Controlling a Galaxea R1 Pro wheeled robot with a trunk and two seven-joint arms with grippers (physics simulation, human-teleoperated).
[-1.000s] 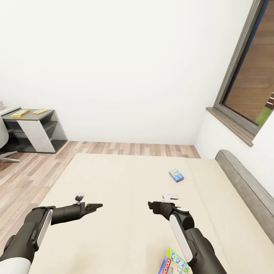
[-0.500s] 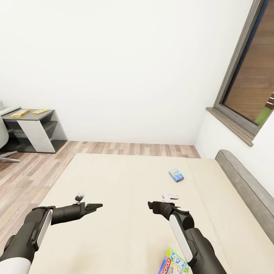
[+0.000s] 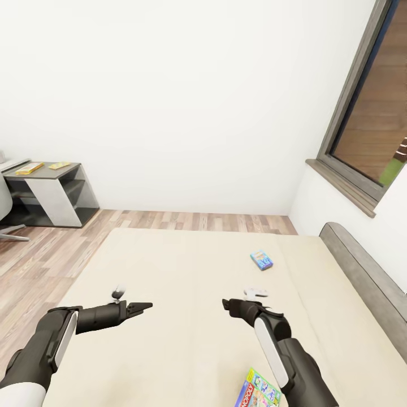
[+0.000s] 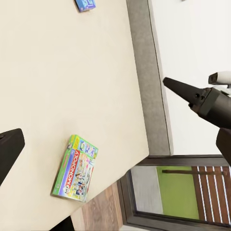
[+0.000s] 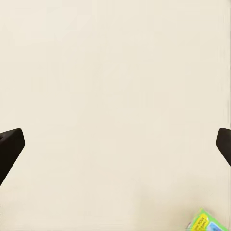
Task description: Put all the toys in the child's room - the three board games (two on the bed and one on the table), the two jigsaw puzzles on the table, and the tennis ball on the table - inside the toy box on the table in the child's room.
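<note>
Board games lie on the bed [image 3: 186,265]: a Monopoly box [image 3: 257,390] near its closest side edge beside the right arm, and a small blue box [image 3: 262,260] farther away, toward the far side. At far left, the bench [image 3: 48,172] carries two yellow flat boxes [image 3: 29,168]. Left gripper [image 3: 146,307] and right gripper [image 3: 225,304] hover over the mattress, both spread wide and holding nothing.

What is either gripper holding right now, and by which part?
Nothing is held. The left gripper and right gripper hang empty above the bed; the Monopoly box and small blue box lie untouched on it.
</note>
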